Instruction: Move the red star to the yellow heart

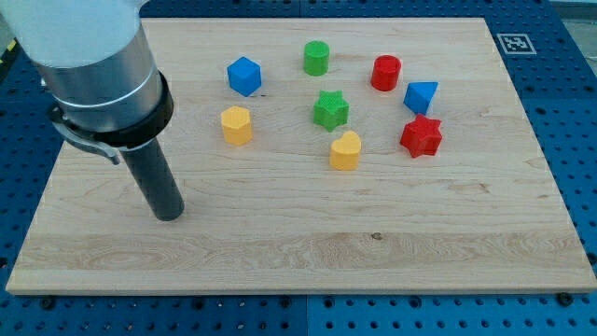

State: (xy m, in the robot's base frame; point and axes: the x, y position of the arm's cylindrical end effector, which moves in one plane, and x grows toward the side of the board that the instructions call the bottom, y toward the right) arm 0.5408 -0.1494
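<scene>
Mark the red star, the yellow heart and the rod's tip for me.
red star (421,136), camera view, middle of its top face
yellow heart (345,149), camera view, its top face
my tip (169,216), camera view, the rod's very end, far left of both blocks

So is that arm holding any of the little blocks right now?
No, nothing is held. My tip rests on the wooden board at the view's left, touching no block, far from the red star block.
</scene>
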